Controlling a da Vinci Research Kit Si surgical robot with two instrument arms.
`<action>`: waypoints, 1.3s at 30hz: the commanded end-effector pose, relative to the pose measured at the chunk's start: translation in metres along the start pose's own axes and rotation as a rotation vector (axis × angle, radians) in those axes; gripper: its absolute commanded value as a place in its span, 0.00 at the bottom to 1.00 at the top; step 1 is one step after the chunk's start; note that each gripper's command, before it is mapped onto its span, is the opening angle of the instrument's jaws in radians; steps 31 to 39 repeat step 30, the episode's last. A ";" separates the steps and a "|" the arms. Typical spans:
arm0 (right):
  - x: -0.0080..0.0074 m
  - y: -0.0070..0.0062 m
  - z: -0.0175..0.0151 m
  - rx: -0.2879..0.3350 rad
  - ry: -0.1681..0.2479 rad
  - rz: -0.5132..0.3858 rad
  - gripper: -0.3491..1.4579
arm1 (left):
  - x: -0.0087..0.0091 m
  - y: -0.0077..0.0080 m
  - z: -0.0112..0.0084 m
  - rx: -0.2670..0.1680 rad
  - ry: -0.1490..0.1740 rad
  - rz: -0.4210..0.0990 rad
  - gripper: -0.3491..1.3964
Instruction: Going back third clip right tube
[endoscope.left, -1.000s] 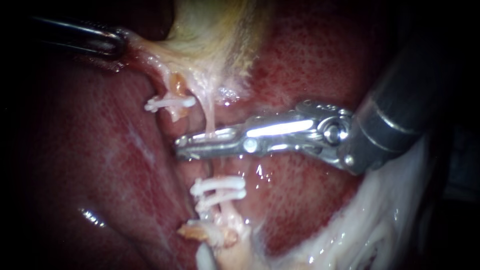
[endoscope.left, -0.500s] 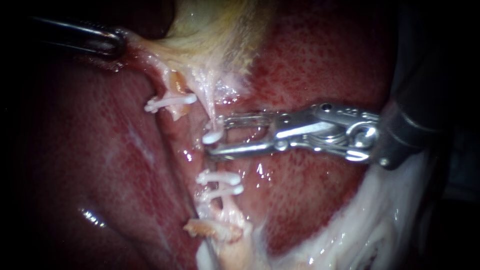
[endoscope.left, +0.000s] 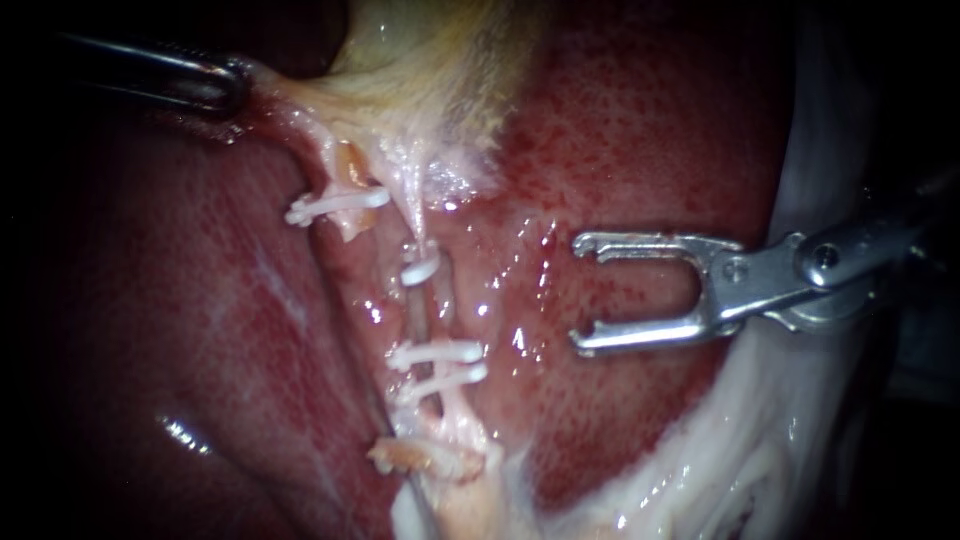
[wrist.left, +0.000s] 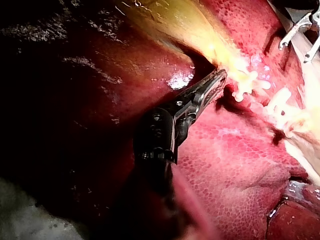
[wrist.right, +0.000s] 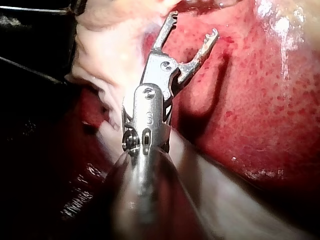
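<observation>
Now, item by item. Right instrument (endoscope.left: 581, 292): jaws spread wide and empty, standing over the liver (endoscope.left: 620, 130), well apart from the right tube (endoscope.left: 415, 315). Third clip (endoscope.left: 420, 270): seated across the right tube, nearer the gallbladder (endoscope.left: 400, 90) than the two lower clips (endoscope.left: 440, 352). Left instrument (endoscope.left: 235, 85): jaws pinching the gallbladder's edge, tissue taut. Status, as judged: clip placed, jaws free of it, retreat largely done. Outstanding: clearing the field.

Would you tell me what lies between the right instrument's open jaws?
Nothing is gripped: the right instrument shows only bare liver through the gap. The liver beneath each jaw is bare.
</observation>
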 end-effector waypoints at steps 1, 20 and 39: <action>0.0000 -0.0001 -0.0001 0.004 -0.011 -0.005 0.47 | 0.0000 0.0000 0.0000 0.000 0.000 0.000 0.00; 0.0000 -0.0005 -0.0006 0.047 -0.067 -0.034 0.47 | -0.0042 -0.0032 0.0052 0.004 -0.013 0.024 0.00; 0.0003 -0.0006 0.0001 0.064 -0.075 -0.034 0.47 | -0.0037 -0.0029 0.0046 0.001 -0.014 0.021 0.00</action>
